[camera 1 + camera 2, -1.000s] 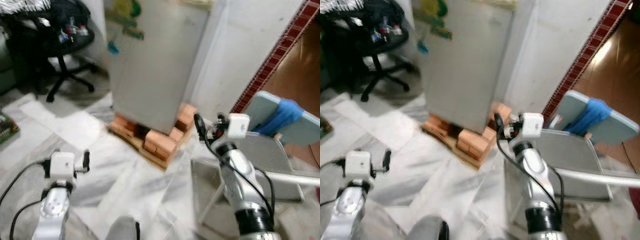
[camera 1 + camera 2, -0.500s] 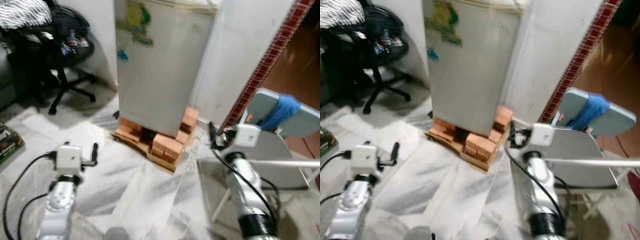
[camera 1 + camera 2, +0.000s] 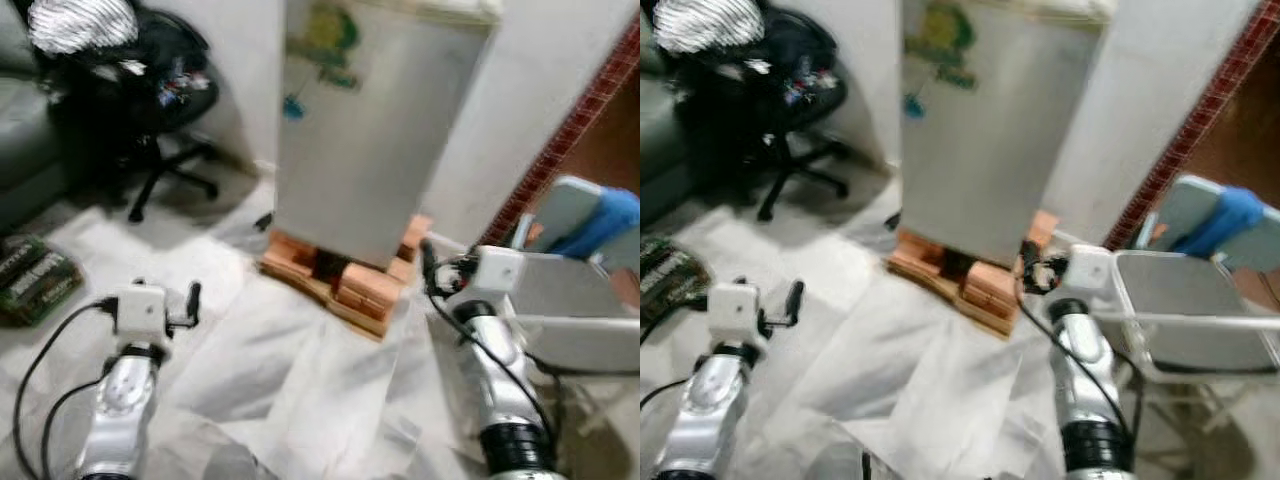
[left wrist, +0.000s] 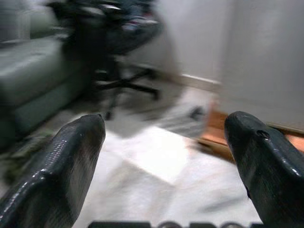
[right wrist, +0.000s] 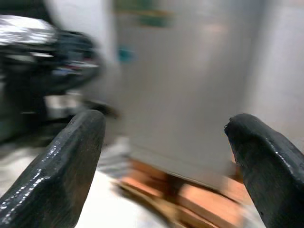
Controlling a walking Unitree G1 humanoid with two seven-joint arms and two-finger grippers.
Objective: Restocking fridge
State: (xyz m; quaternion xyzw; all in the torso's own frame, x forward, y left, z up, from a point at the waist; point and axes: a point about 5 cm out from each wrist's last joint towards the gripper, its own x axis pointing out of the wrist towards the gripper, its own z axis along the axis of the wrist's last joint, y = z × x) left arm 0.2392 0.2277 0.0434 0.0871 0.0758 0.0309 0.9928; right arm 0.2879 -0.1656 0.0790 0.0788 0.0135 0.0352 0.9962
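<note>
Nearest the camera, on either side of the head views, the robot's two silver arms reach forward over a pale marble floor (image 3: pixel 250 330) with grey veining. The left hand (image 4: pixel 164 142) hangs low over the floor tiles, its two black fingers spread wide apart and holding nothing; through the gap its wrist view looks across the floor toward the swivel chair and a grey-green sofa (image 4: pixel 33 71). The right hand (image 5: pixel 166 142) is raised a little higher, its black fingers likewise parted and empty, and its wrist view looks straight at the front of the fridge, though that picture is blurred.

Beside the right arm stands a grey metal folding chair (image 3: pixel 1185 320) with a flat seat and a pale tube frame. Just behind it leans a light grey-blue panel (image 3: pixel 565 210) with a bright blue cloth (image 3: pixel 610 215) draped over its top edge.

On the floor at the left edge lies a dark green patterned packet (image 3: pixel 35 280), too blurred to read.

Farther on, in the middle, stands the tall silver-grey fridge (image 3: pixel 370 150), its door closed, with green and yellow stickers (image 3: pixel 325 40) near the top and a small blue one below them. It rests on a low base of orange-red bricks (image 3: pixel 360 285) laid on wooden boards, well ahead of both hands.

To the left of the fridge is a black swivel office chair (image 3: pixel 150 110) heaped with dark clothes, with a silver striped bundle (image 3: pixel 80 22) on top. Behind the fridge rises a white wall (image 3: pixel 540 90), edged on the right by a strip of dark red tiles (image 3: pixel 580 115).
</note>
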